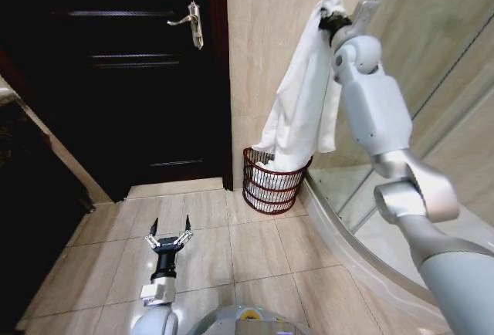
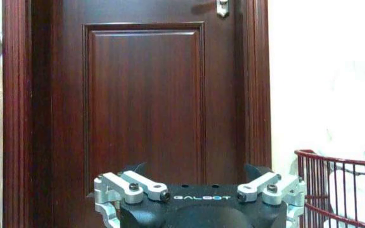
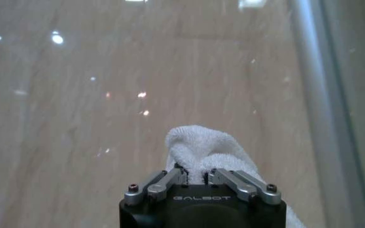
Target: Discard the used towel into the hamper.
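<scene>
Two robot arms appear in the head view of a tiled bathroom corner. The largest thing is a dark wooden door (image 1: 116,80) filling the upper left of the frame, with a metal handle (image 1: 193,22) near its right edge. Right of it stands a beige tiled wall (image 1: 266,49), and a curved glass shower enclosure (image 1: 432,65) takes up the right side. The right arm reaches from the lower right up to the top centre-right, where the right gripper (image 1: 333,22) is clamped on the top of a white towel (image 1: 297,111). The towel hangs down the wall, and its lower end drapes into the hamper (image 1: 270,188), a small dark red wire basket on the floor at the centre, between the door frame and the shower's curved base. The left gripper (image 1: 170,231) hovers low at the bottom left-centre, fingers spread and holding nothing, well apart from the hamper.
</scene>
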Tool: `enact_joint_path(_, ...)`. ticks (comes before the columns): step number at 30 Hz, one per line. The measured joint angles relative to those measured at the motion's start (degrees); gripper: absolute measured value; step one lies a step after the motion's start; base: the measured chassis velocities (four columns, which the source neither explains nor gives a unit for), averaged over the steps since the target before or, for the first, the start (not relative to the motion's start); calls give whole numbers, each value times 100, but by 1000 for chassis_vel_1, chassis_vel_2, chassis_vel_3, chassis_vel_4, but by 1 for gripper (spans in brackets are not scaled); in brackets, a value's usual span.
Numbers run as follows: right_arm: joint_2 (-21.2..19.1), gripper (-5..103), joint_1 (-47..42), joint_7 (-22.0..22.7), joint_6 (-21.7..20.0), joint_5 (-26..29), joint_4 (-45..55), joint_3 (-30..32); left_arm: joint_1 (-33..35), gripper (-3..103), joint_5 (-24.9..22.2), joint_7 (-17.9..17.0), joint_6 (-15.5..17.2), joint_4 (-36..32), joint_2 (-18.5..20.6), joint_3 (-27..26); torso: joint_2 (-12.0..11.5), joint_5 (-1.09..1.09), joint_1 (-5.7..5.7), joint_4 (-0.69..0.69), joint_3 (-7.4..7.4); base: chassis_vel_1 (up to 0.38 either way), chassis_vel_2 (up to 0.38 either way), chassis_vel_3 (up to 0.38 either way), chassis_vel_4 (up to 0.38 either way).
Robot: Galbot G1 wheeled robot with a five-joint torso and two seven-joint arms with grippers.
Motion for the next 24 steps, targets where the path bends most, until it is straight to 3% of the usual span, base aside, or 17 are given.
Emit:
enact_joint_path(15,63,13,-710,127,-28,-27,357,149,-57,100,10,6,46,94,0,21,0,1,0,-1,0,0,0,0,0)
enact_joint_path(24,41,13,-1010,311,-7,267,726,184,-143,100,101,7,85,155,0,90,0,1,0,-1,1,0,0,0,0)
